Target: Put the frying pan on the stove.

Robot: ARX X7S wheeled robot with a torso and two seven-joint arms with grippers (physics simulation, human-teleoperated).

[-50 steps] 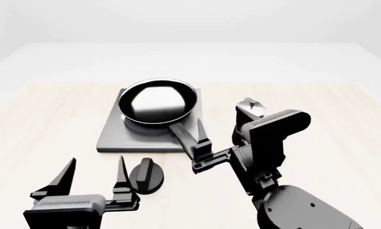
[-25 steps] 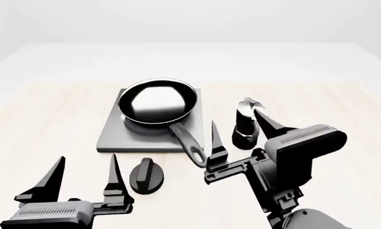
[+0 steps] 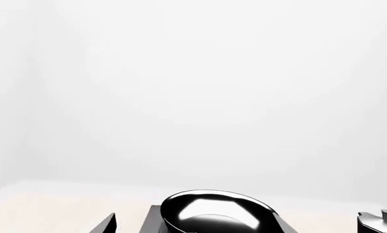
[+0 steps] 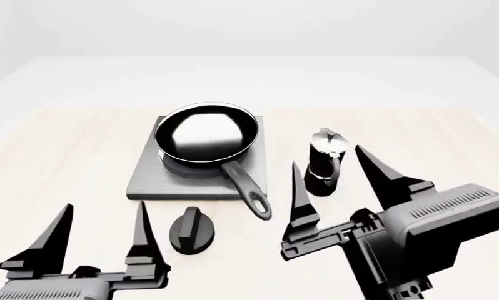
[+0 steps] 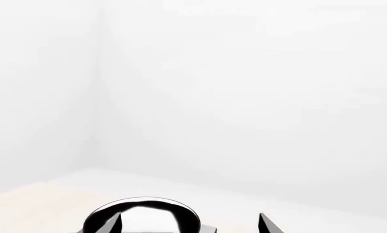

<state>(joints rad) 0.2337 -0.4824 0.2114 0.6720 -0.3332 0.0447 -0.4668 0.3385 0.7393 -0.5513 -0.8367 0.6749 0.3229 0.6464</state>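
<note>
The glossy black frying pan (image 4: 206, 134) sits on the grey square stove (image 4: 149, 178), its long handle (image 4: 247, 187) pointing toward me past the stove's front edge. The pan also shows in the left wrist view (image 3: 216, 216) and the right wrist view (image 5: 141, 216). My right gripper (image 4: 333, 172) is open and empty, raised to the right of the handle and apart from it. My left gripper (image 4: 99, 228) is open and empty at the near left, in front of the stove.
A black round knob (image 4: 191, 230) lies on the wooden table in front of the stove, right of my left gripper. A black-and-silver moka pot (image 4: 324, 161) stands right of the stove, between my right fingers as the head view shows it.
My right gripper has let go of the pan handle and pulled back to the right and toward me. My left gripper has drawn back a little. The pan stays on the stove.
</note>
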